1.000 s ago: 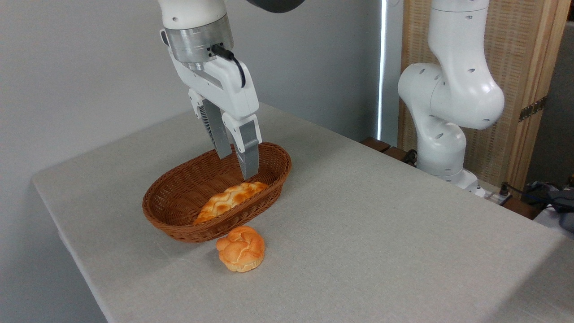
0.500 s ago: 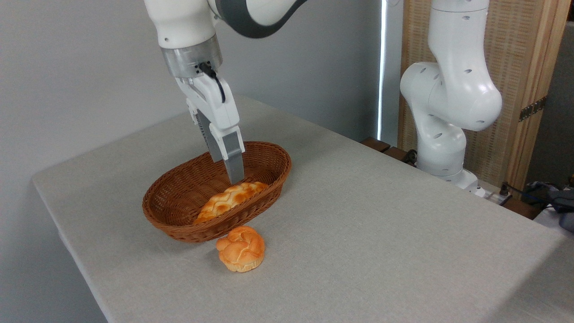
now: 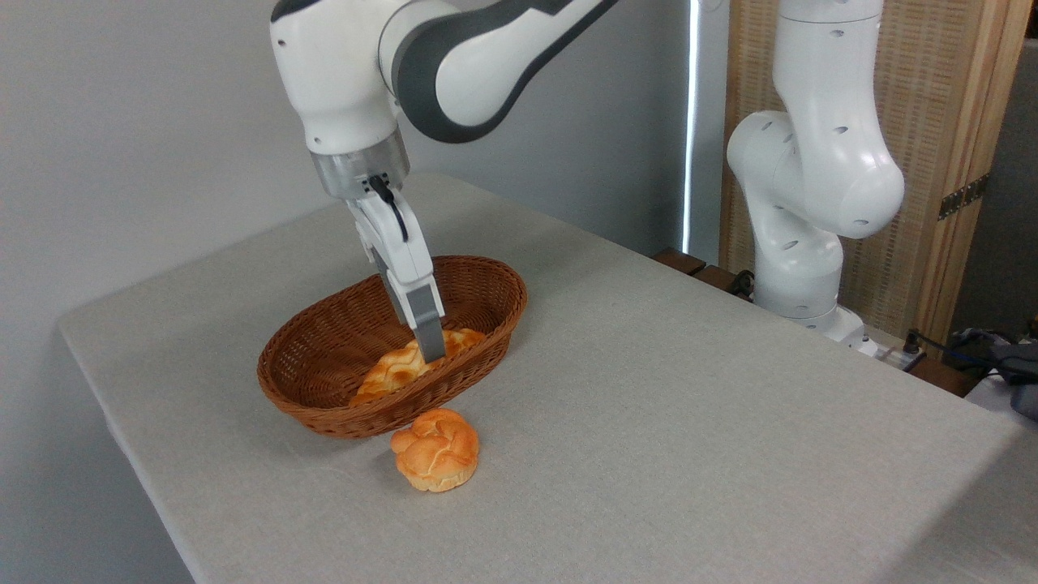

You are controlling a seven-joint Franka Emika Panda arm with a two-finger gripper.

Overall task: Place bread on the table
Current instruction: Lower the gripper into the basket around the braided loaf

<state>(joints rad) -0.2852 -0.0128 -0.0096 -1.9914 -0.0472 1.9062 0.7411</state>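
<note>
Two baked items on my screen, one basket, one claw.

Bread: long braided loaf, golden-orange, lying inside the basket along its length, one pointed end toward the basket's near rim. Not on the cloth.

Bun: small, round, knotted, sitting on the table just in front of the basket's near rim, apart from the loaf.

Basket: brown wicker, oval, standing toward the table's left edge, nearer the far-left corner than the near edge.

Claw: reaching down into the basket from above, tilted, its tip at the loaf's upper surface near the loaf's far half. From my view I see it edge-on, one grey finger covering the other, but it is spread, not closed; I cannot tell whether it grips the loaf. Contact with the crust looks likely, but I cannot confirm it.

Arm: white with grey joint, coming in from the top of the view; its base stands beyond the table's far right edge.
</note>
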